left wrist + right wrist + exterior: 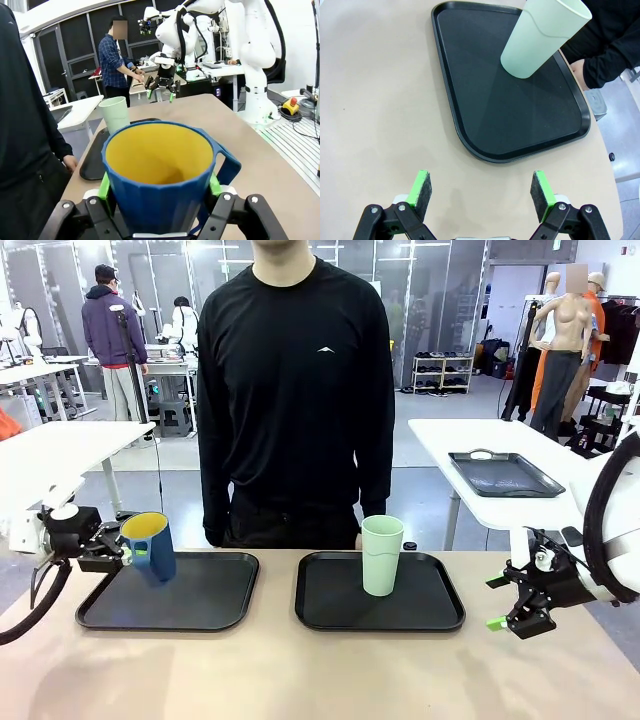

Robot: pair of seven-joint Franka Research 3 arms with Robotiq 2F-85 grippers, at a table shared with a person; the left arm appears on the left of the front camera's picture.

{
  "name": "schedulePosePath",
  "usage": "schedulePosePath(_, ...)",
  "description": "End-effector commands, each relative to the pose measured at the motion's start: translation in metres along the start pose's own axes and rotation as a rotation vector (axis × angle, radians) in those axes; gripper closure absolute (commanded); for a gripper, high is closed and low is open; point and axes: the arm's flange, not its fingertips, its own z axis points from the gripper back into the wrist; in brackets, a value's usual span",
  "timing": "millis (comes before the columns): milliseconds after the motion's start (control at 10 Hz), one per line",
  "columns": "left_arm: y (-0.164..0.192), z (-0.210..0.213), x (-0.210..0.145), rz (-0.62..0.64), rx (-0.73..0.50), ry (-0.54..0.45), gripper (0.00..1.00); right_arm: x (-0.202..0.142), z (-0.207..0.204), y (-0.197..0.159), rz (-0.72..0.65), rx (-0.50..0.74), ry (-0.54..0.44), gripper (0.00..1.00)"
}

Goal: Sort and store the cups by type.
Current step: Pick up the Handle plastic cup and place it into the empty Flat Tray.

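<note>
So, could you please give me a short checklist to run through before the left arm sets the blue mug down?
1. Left pincer shut on the blue mug, green pads on both sides: ok.
2. Mug clear of the surface: ok, it hangs tilted above the left tray's near-left end.
3. Bare tray floor beneath it to land on: ok.
4. Mint-green tumbler standing upright on the right tray, apart from the mug: ok.
5. Right pincer open and off to the side over bare table, holding nothing: ok.
6. Person's hands away from the left tray: ok, neither is over it.
</note>
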Motion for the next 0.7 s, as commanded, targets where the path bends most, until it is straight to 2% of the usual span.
schedulePosePath(0, 0.0, 0.0, -0.001, 0.001, 0.001, 0.0, 0.21, -0.001, -0.001, -0.002, -0.001, -0.005, -0.012, 0.0)
schedulePosePath(200, 0.028, 0.012, -0.028, 0.035, 0.025, -0.016, 0.21, -0.001, -0.001, -0.002, -0.001, -0.005, -0.012, 0.0)
schedulePosePath(600, 0.067, 0.026, -0.072, -0.02, 0.002, 0.068, 0.21, -0.001, -0.001, -0.002, -0.001, -0.005, -0.012, 0.0)
